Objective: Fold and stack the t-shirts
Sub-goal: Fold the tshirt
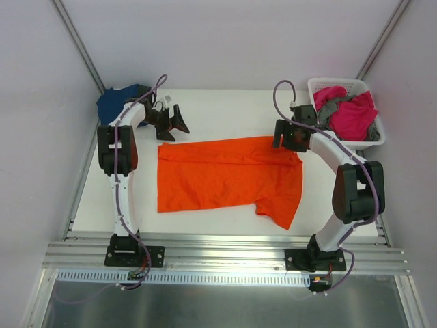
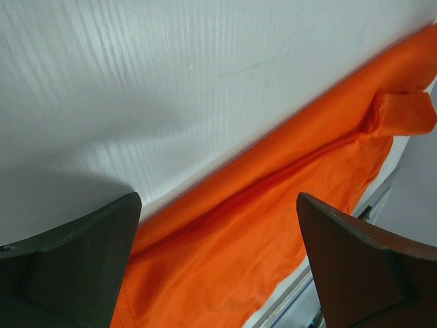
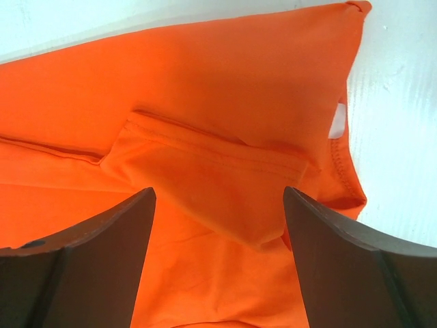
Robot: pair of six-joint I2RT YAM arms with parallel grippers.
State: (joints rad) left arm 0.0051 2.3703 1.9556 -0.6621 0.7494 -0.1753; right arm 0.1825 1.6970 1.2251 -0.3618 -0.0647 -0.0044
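A bright orange t-shirt (image 1: 229, 179) lies spread flat across the middle of the white table, one sleeve pointing to the near right. My left gripper (image 1: 172, 126) hovers open just past its far left corner; between the fingers the left wrist view shows only orange cloth (image 2: 259, 225) and bare table. Open as well, my right gripper (image 1: 285, 140) is over the far right corner, where a sleeve (image 3: 212, 171) lies folded onto the shirt (image 3: 205, 75). Nothing is held between its fingers. A navy t-shirt (image 1: 116, 102) lies folded at the far left.
A white slotted basket (image 1: 326, 83) stands at the far right and holds magenta pink cloth (image 1: 355, 113) and grey cloth (image 1: 328, 109). A metal rail (image 1: 225, 249) runs along the near table edge. White walls close in the sides and back.
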